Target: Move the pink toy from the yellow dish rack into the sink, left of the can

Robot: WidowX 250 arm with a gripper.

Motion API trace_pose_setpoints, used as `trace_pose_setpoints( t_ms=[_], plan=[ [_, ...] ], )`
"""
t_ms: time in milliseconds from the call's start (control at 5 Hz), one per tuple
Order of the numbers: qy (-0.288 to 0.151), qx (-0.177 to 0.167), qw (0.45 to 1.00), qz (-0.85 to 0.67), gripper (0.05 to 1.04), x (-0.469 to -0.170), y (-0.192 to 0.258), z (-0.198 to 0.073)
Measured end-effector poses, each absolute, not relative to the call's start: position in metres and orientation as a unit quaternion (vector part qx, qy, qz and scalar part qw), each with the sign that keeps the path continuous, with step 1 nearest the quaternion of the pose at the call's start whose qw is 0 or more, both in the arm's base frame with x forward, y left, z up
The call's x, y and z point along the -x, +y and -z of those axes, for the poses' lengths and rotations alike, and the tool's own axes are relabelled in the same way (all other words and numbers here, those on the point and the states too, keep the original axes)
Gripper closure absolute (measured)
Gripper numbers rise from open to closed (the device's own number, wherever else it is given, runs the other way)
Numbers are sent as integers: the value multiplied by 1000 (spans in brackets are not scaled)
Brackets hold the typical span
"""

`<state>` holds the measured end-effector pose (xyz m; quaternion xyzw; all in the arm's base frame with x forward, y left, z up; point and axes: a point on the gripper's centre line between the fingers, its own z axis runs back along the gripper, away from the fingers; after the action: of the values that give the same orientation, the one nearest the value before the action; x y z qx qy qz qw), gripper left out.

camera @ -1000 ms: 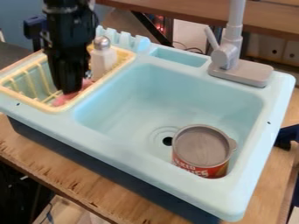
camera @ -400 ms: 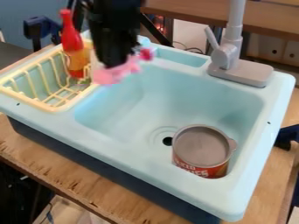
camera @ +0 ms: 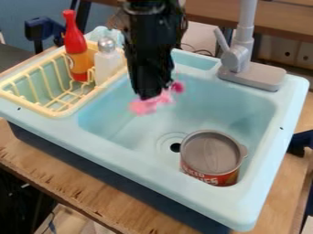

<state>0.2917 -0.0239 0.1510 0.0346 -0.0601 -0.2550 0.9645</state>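
While the hand (camera: 156,93) moves away from the yellow rack (camera: 47,111), which sits at 10 o'clock of the sink (camera: 125,153), it carries the pink thing (camera: 143,107) with it. One second ago this thing is low inside the rack; now it hangs above the basin, toward 11 o'clock from the drain (camera: 175,147). I judge that the taking out is done, but the setting down is not yet done. The hand is closed around the middle part of the pink thing. The long axis runs from 8 o'clock to 2 o'clock: the pale, wider end points to 8, and the darker end to 2. Whether it lies level, I cannot tell. The can (camera: 211,157) stands apart, at 5 o'clock in the basin.
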Motion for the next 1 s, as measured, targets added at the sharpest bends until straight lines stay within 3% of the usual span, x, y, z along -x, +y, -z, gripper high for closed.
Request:
trace_pose_setpoints(
  t_ms=[600,800,1000],
  plan=[
    [-13,1,958,288,824,-320,-42,-100],
    [-17,6,957,290,742,-324,-46,-101],
    [-5,-4,959,282,453,-322,-46,-104]
  ],
)
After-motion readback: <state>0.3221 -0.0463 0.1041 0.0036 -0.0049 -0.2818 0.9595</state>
